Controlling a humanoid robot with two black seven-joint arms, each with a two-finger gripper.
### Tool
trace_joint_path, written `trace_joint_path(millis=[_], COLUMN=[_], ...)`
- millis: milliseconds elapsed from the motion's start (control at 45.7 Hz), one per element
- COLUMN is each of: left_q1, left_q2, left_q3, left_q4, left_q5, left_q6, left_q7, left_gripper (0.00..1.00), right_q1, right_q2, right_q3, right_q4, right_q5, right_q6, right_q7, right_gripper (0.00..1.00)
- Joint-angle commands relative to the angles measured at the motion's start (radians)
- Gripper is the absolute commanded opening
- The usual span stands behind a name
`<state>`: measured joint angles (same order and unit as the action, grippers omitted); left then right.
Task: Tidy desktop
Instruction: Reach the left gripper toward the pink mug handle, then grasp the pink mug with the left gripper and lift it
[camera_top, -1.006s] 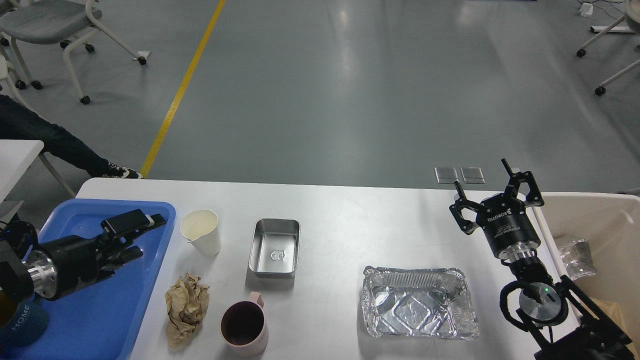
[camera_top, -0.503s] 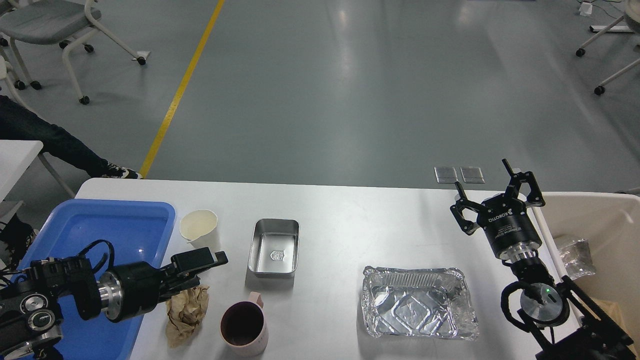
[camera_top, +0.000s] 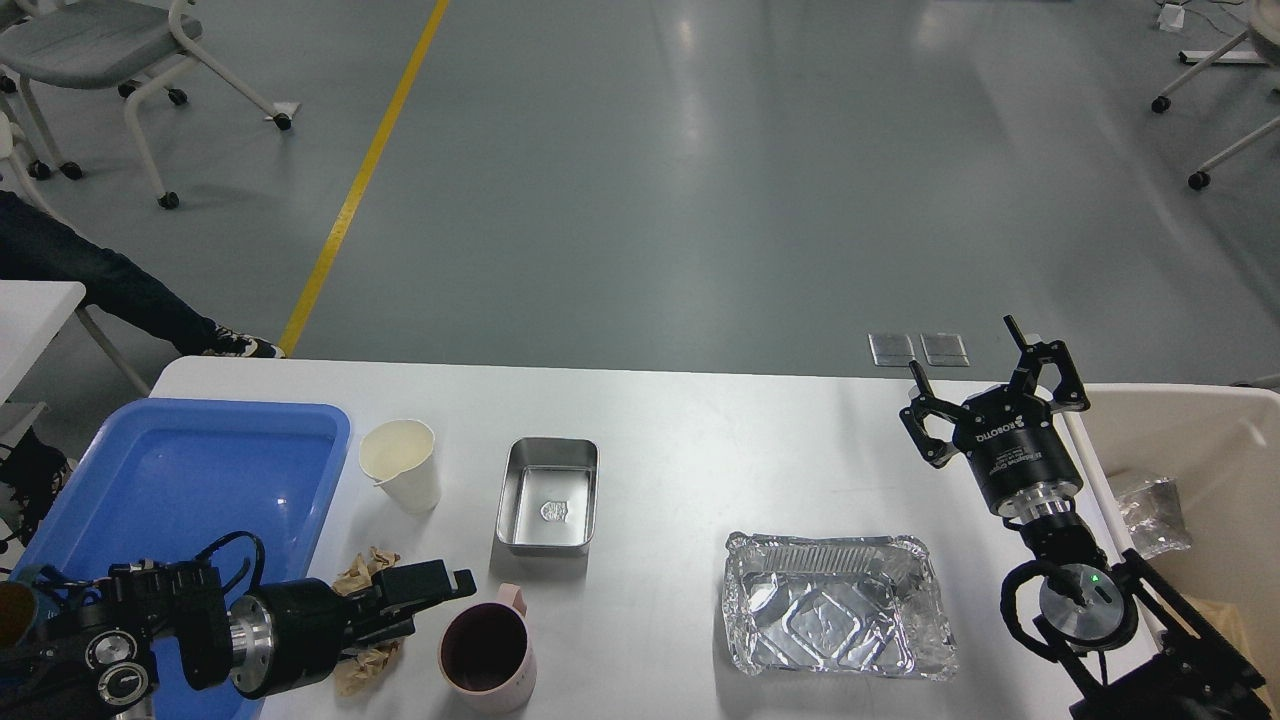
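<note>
The white desktop holds a paper cup, a small metal tin, a pink mug, a foil tray and a crumpled brown paper. My left gripper lies low over the crumpled paper, just left of the mug. Its fingers look apart and hold nothing, and they hide much of the paper. My right gripper is open and empty, held up above the desktop's far right, beyond the foil tray.
A blue tray sits at the left end of the desktop. A beige bin stands at the right with a crumpled clear wrapper inside. Chairs and a seated person's leg are on the floor beyond.
My left arm has swung from over the blue tray rightward and toward the front edge, ending over the crumpled paper beside the mug. The right arm has not moved.
</note>
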<state>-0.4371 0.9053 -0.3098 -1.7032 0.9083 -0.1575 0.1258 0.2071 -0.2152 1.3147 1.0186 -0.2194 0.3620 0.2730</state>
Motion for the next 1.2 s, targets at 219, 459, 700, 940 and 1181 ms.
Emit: trace_joint_path(millis=[219, 459, 700, 940, 1181], left_q1=[0.001, 0.005, 0.005, 0.006, 0.008], left_q2=[-0.034, -0.052, -0.055, -0.072, -0.092], left_q3=[0.046, 0.052, 0.077, 0.078, 0.08], left_q4=[0.017, 0.019, 0.037, 0.057, 0.065], left_q5=[0.13, 0.132, 0.132, 0.135, 0.179], left_q6=[0.003, 0.003, 0.003, 0.004, 0.003], left_q7=[0.028, 0.067, 0.08, 0.061, 0.011], left_gripper=[0.91, 0.82, 0.6, 0.3, 0.01], right_q1=[0.0, 0.0, 0.002, 0.002, 0.0], right_q2=[-0.001, -0.001, -0.004, -0.007, -0.003], right_q3=[0.0, 0.0, 0.0, 0.0, 0.0], right_q4=[0.002, 0.002, 0.002, 0.002, 0.001], right_q5=[0.0, 0.0, 0.0, 0.0, 0.0], right_q6=[0.0, 0.0, 0.0, 0.0, 0.0], right_q7=[0.002, 0.002, 0.002, 0.0, 0.0], right_gripper=[1.0, 1.0, 1.0, 1.0, 1.0])
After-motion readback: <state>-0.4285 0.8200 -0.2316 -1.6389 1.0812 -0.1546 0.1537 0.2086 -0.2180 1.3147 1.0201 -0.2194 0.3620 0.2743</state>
